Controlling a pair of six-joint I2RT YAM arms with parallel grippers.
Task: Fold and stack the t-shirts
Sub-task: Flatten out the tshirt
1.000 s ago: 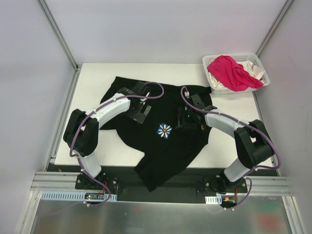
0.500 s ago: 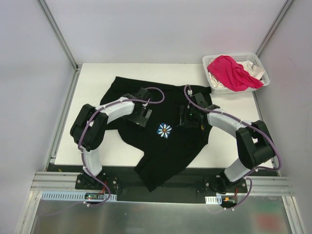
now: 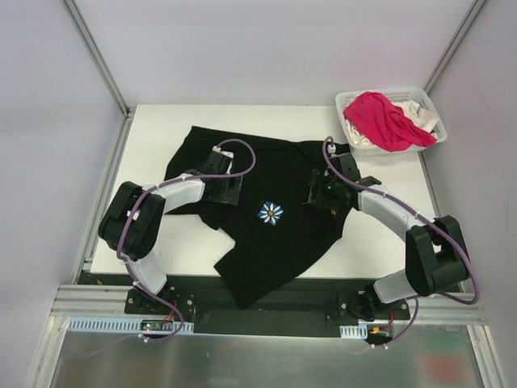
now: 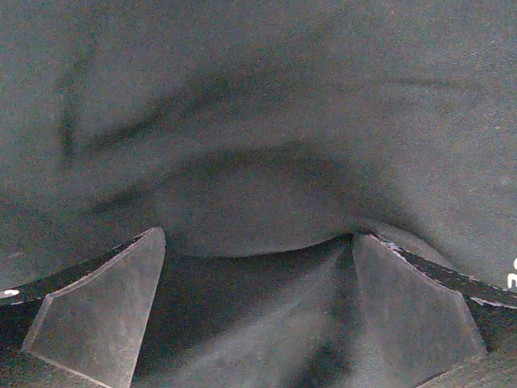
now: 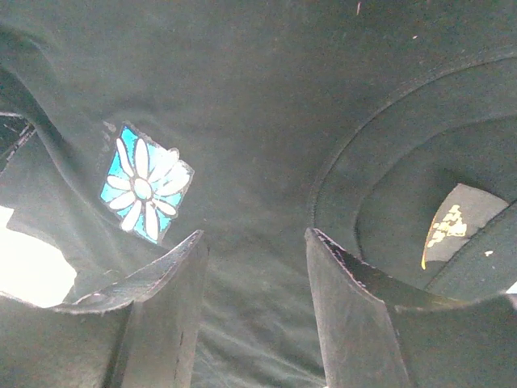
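The black t-shirt [image 3: 283, 242] lies spread and rumpled on the white table [image 3: 153, 133], its daisy print [image 3: 271, 212] facing up and its lower part hanging over the near edge. My left gripper [image 3: 221, 186] rests on the shirt's left part; its jaws [image 4: 257, 234] stand wide open with a bulge of black cloth between the fingertips. On the right part by the collar [image 5: 388, 162], my right gripper [image 3: 325, 192] hovers low, jaws [image 5: 254, 234] apart over flat cloth, the daisy [image 5: 145, 184] just ahead to the left. The pink t-shirt [image 3: 386, 120] and the white t-shirt [image 3: 417, 109] lie in the basket.
A white lattice basket [image 3: 346, 101] stands at the table's back right corner. Grey walls and metal posts close in the table on three sides. A black rail with both arm bases runs along the near edge.
The left gripper has come down onto the black shirt, and the right one has slid to the right. The shirt's near part has shifted a little to the left.
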